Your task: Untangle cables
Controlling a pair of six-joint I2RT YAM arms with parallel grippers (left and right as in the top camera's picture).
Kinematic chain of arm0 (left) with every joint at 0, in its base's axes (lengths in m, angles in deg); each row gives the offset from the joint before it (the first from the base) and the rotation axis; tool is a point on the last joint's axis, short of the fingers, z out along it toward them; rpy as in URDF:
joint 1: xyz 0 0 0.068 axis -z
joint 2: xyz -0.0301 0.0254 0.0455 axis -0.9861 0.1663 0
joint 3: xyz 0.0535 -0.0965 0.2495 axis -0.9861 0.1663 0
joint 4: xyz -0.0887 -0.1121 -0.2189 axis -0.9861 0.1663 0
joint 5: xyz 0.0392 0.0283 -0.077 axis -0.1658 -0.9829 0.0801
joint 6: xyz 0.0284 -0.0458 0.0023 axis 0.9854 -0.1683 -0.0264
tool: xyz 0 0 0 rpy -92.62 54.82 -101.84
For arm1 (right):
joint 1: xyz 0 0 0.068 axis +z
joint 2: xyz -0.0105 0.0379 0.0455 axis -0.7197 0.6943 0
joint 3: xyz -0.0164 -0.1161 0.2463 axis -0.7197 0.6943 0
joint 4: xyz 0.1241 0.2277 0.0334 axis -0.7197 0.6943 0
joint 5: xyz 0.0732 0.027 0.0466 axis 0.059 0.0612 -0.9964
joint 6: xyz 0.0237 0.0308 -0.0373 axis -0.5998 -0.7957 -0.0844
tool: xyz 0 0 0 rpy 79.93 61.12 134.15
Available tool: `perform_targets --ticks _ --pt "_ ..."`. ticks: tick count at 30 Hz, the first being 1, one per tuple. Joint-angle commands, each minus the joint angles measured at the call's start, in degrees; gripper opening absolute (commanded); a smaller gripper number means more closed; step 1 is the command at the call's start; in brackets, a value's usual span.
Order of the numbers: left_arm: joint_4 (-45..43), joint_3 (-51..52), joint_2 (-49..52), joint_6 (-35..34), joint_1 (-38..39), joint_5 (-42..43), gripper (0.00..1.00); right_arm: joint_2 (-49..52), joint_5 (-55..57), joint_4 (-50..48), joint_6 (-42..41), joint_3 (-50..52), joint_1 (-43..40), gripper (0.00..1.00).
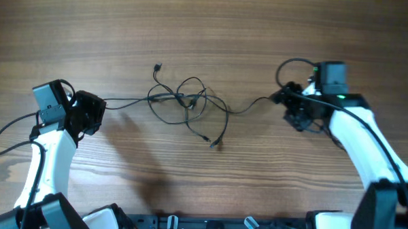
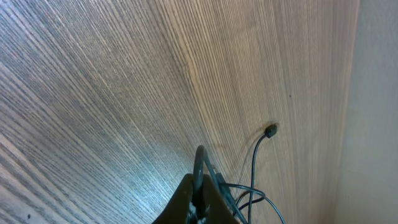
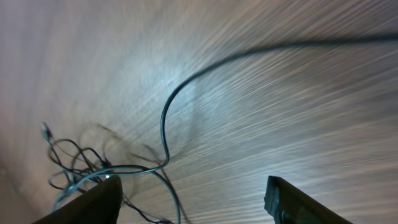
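A tangle of thin black cables (image 1: pixel 187 100) lies at the middle of the wooden table, with loose plug ends at the top left (image 1: pixel 157 66) and lower right (image 1: pixel 213 143). My left gripper (image 1: pixel 92 114) is at the left, shut on two cable strands (image 2: pixel 200 163) that run toward the tangle. A plug end (image 2: pixel 270 130) lies beyond it. My right gripper (image 1: pixel 289 105) is at the right, by the strand that leaves the tangle rightward (image 1: pixel 248 108). Its fingers (image 3: pixel 193 199) are wide open and empty. The cable (image 3: pixel 165 124) curves ahead of them toward the tangle (image 3: pixel 81 165).
The table is bare wood (image 1: pixel 213 33). The arms' own black wires loop beside each wrist (image 1: pixel 6 131) (image 1: pixel 294 63). A fixture with clips runs along the front edge (image 1: pixel 207 227).
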Motion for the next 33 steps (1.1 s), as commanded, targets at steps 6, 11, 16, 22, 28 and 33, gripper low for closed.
perform_targets --ticks 6,11,16,22,28,33 --pt "-0.15 0.35 -0.83 1.31 0.22 -0.39 0.04 16.52 -5.51 -15.26 -11.34 -0.13 12.20 0.57" --pt "-0.13 0.35 -0.85 1.36 0.15 -0.70 0.04 15.98 -8.20 -27.10 -10.47 -1.11 9.66 0.04" --pt "0.09 0.35 -0.85 4.66 -6.21 -3.85 0.04 -1.01 -8.13 -16.20 2.19 -1.44 -9.68 0.05" --pt "1.42 0.35 -0.83 5.42 -15.30 -3.80 0.04 -17.59 -6.51 -0.39 16.24 -1.44 -29.57 0.05" --pt "4.22 0.37 -0.83 5.44 -15.28 -3.80 0.04 -16.87 7.23 3.19 20.41 -1.42 -29.66 0.04" --pt "6.38 0.37 -0.83 5.44 -15.28 -3.80 0.04 -16.31 31.56 11.32 10.49 -1.40 -29.66 0.06"
